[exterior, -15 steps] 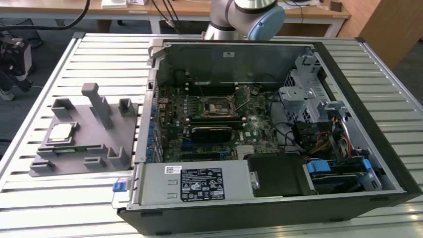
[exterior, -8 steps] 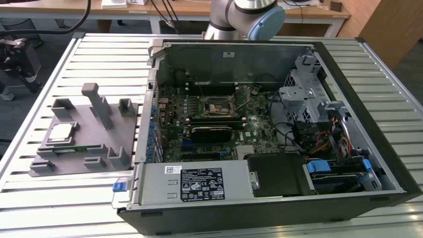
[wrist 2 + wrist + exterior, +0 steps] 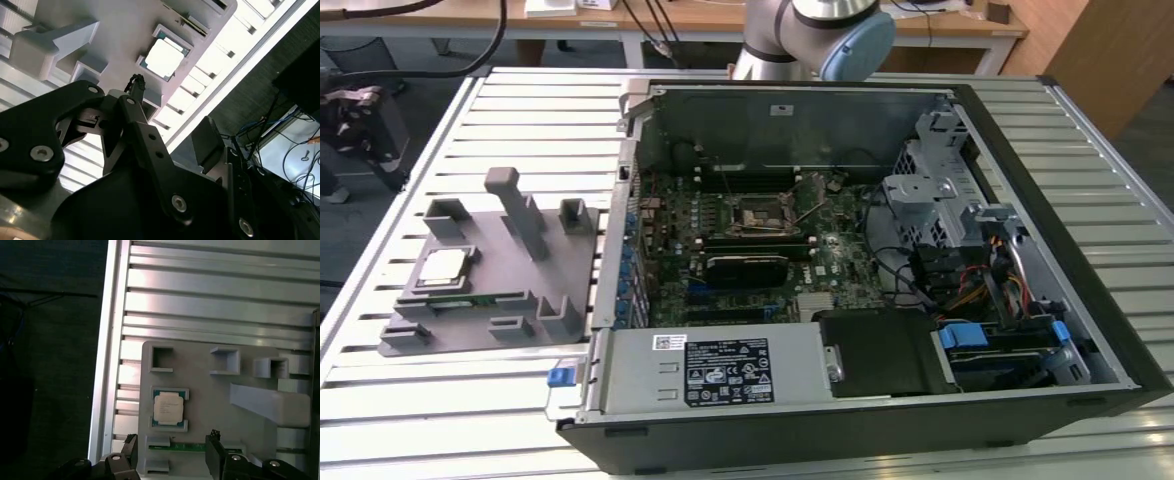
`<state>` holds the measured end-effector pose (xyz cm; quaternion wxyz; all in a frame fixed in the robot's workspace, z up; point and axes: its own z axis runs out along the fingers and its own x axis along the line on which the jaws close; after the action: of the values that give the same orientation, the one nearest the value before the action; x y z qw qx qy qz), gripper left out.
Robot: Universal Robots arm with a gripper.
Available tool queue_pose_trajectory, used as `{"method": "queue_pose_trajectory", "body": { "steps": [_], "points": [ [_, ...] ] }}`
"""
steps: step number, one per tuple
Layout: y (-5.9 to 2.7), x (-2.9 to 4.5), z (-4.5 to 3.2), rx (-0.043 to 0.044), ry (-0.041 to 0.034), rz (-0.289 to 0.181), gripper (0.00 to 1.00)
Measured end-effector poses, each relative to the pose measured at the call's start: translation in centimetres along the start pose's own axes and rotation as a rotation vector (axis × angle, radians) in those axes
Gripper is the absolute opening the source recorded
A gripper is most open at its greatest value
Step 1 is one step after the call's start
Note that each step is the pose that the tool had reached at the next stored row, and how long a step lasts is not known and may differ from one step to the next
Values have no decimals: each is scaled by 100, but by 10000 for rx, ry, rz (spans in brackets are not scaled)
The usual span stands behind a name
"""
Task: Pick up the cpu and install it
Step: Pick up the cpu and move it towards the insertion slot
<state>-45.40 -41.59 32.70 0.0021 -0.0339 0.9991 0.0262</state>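
Fingers [image 3: 215, 452] spread wide and empty, not touching the cpu [image 3: 169, 407] on the tray [image 3: 210, 400].

Silvery cpu [image 3: 168, 408], grey tray [image 3: 210, 400], blk gripper [image 3: 172, 440]

arm [image 3: 807, 35] upright | hand [image 3: 172, 442] facing down | 2 fingers [image 3: 216, 447] spread, empty

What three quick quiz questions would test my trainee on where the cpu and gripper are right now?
1. True or false: the cpu rests in a recess of the grey tray.
2. The gripper is: A) shut on the cpu; B) open, holding nothing; C) shut on the tray.
3. Fill in: the tray lies toward the exterior view's ____ of the computer case.
Key: 1 true; 2 B; 3 left.
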Motion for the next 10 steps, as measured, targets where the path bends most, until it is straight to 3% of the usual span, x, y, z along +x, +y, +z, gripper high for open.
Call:
{"method": "queue_pose_trajectory", "body": {
  "steps": [10],
  "points": [
    [-8,1,152,-21,0,-57,65]
  ]
}}
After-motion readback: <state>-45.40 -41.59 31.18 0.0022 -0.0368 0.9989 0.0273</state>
